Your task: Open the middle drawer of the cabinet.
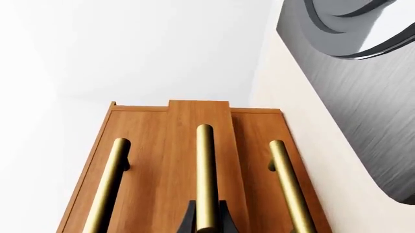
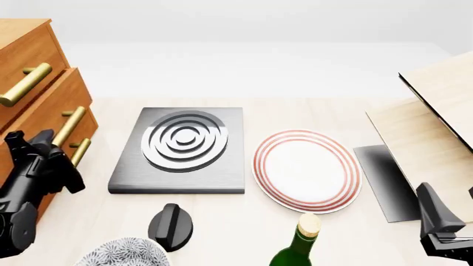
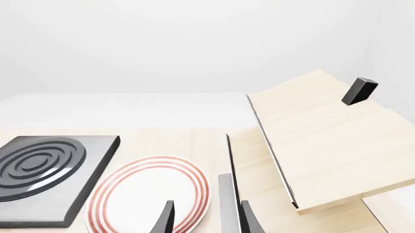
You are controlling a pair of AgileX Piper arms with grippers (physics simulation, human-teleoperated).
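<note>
The cabinet [image 2: 33, 83] is standing at the far left of the bench [image 2: 244, 221], and its three drawers are facing toward the middle of the bench. The middle drawer [image 2: 52, 108] is sitting between the top drawer [image 2: 22, 52] and the lowest drawer [image 2: 81, 130], and in the front view its front is standing a little further out than the top one. The left gripper [image 2: 63, 160] is reaching to the cabinet front; in the left wrist view its dark fingertips [image 1: 188, 221] are lying on both sides of the middle brass handle [image 1: 205, 174], so the jaws are grasping this handle. The two other handles are running parallel, one on each side of it. The right gripper [image 2: 443, 227] is hanging low at the right edge of the front view, well apart from the cabinet; in the right wrist view its fingers [image 3: 165, 218] are standing apart with nothing between them, so these jaws are released. On the bench a grey stove plate [image 2: 177, 149] with concentric rings is lying near the cabinet, and a white plate with red rings [image 2: 307, 169] is lying just beside it. A black knob [image 2: 170, 224], a patterned bowl [image 2: 122, 254] and a green bottle [image 2: 299, 246] are standing at the near edge. Pale wooden boards [image 2: 436, 111] are lying on the right.
</note>
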